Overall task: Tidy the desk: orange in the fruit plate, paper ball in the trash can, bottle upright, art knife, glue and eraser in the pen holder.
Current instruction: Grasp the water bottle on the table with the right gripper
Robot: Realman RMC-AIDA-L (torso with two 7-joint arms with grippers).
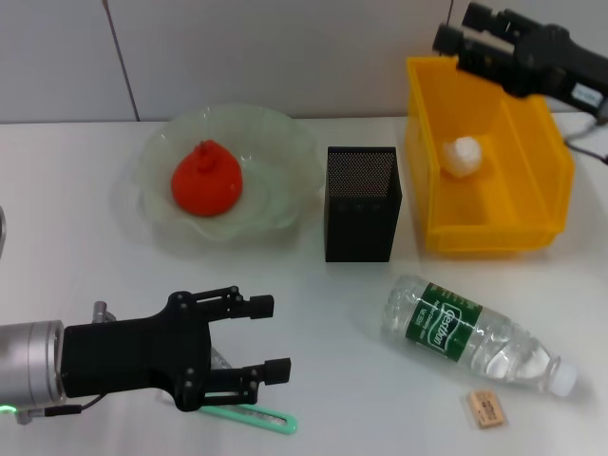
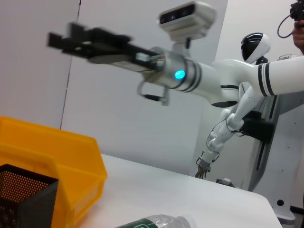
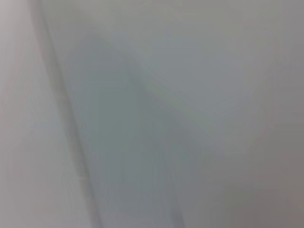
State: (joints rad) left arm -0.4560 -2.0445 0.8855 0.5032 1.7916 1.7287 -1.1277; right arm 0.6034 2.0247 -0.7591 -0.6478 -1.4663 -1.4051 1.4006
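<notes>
Bench: I see a plain white bench (image 1: 85, 171) meeting a pale grey panelled wall (image 1: 285, 57) at the back.
Room: in the left wrist view I make out a white humanoid robot (image 2: 251, 52) standing beyond the bench edge, against the same light wall.
Left gripper: my left gripper (image 1: 271, 339) hovers low over the near left of the bench, fingers apart and holding nothing.
Art knife: a green art knife (image 1: 256, 418) lies flat on the bench just under the left gripper.
Right gripper: my right gripper (image 1: 454, 40) is raised above the back corner of the yellow bin; its fingers stand open. The right wrist view shows only blurred grey.
Trash can: the yellow bin (image 1: 541, 133) sits at the far right, with the white paper ball (image 1: 465, 157) inside it.
Fruit plate: the clear green plate (image 1: 275, 142) sits at the far left-centre with the orange (image 1: 206, 180) on it.
Pen holder: the black mesh holder (image 1: 361, 204) stands between plate and bin.
Bottle: the clear bottle (image 1: 475, 332) lies on its side at the near right, cap pointing toward the right edge.
Eraser: a tan eraser (image 1: 486, 408) rests just in front of the bottle.
</notes>
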